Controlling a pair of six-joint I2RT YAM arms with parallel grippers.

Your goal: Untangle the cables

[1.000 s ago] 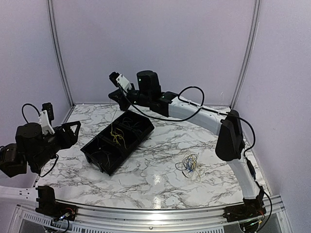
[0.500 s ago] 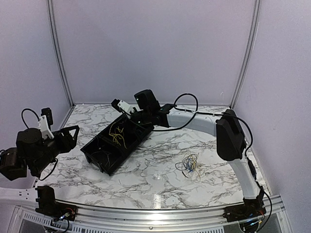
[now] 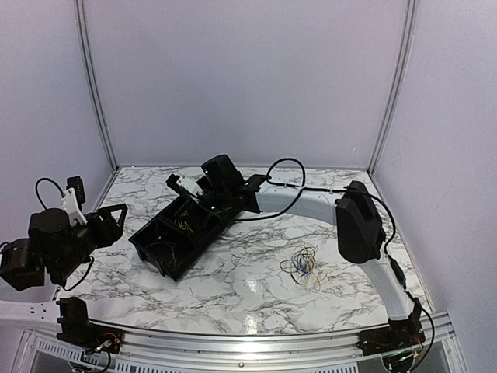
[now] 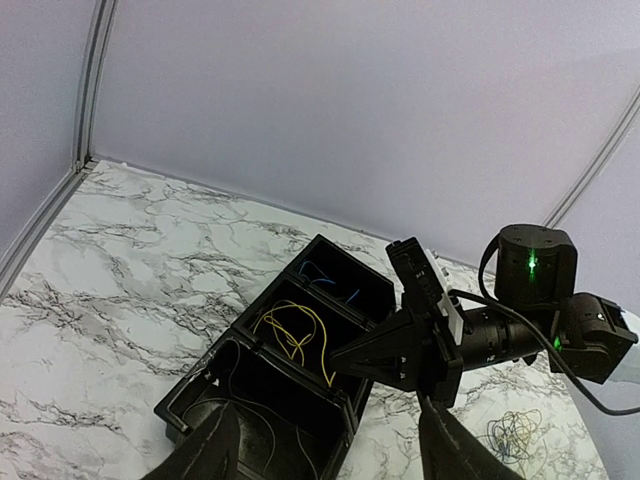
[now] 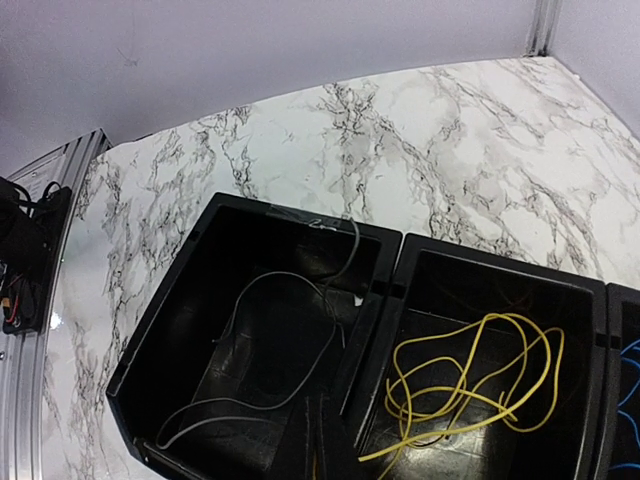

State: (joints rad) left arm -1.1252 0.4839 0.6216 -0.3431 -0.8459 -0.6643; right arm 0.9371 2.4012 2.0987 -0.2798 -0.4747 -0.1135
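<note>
**Room.** We record pale lavender walls [image 3: 233,78] at the back and both sides. Upright aluminium posts [image 3: 92,85] stand at the back corners, and a metal rail [image 3: 233,340] runs along the near edge.

**Surface.** We list one table [image 3: 256,291], white marble pattern with grey-black veining, glossy, with a small glare patch near the front.

**Container.** We list one black bin [image 3: 159,260] with three compartments in a row, set at a slant left of centre.

**Cables, sorted.** We find a yellow cable [image 5: 470,385] coiled loosely in the middle compartment. A grey cable [image 5: 280,350] is looped in the end compartment nearest the left arm. A blue cable [image 5: 625,352] lies in the far end compartment and is only partly in view.

**Cables, unsorted.** We see a small tangle of cables [image 3: 301,264], with blue, yellow and dark strands, lying on the bare marble right of centre. It is well apart from the bin and neither arm touches it.

**Left gripper** [image 4: 325,420]. It hangs at the left side of the table, aimed at the bin. We see its fingers spread wide with nothing between them.

**Right gripper** [image 4: 345,360]. It reaches across from the right and sits low over the bin at the yellow compartment. Its fingers are closed, but we cannot tell whether they grip a strand.
</note>
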